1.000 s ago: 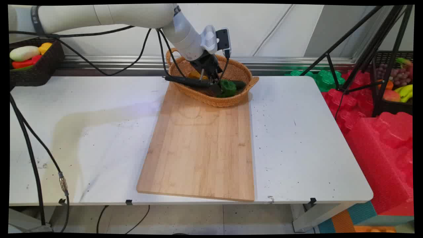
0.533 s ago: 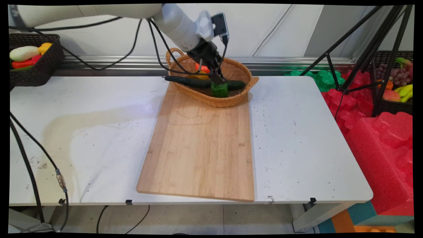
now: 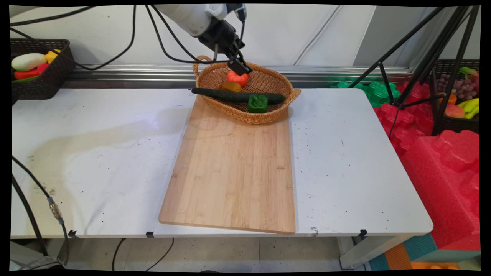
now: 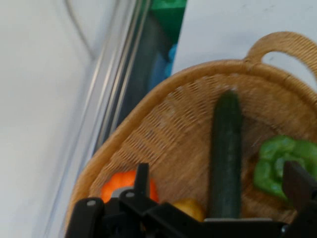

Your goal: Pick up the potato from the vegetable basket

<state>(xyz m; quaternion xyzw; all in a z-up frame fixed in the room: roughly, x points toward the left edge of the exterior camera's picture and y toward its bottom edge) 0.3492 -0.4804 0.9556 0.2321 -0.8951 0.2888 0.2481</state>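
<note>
My gripper (image 3: 239, 69) hangs open and holds nothing, above the back of a wicker basket (image 3: 292, 94) at the table's far side. Just below its tips lies a red tomato (image 3: 238, 78) beside a yellow-orange piece (image 3: 230, 87). A long dark cucumber (image 3: 234, 96) spans the basket, and a green pepper (image 3: 257, 103) rests against it at the front. In the hand view the gripper (image 4: 220, 176) looks down on the basket (image 4: 163, 129), with the cucumber (image 4: 226, 153) between the spread fingers, the pepper (image 4: 272, 166) at right and the tomato (image 4: 116, 187) at left.
A wooden cutting board (image 3: 234, 168) lies on the white table in front of the basket. A dark basket of vegetables (image 3: 38, 74) stands at the back left. A black tripod (image 3: 422, 57), red foam (image 3: 441, 161) and a fruit crate (image 3: 460, 92) are off the right side. Black cables (image 3: 32, 191) hang at left.
The gripper has risen out of the basket, up and to the left, away from the green pepper. The pepper stays in the basket against the cucumber.
</note>
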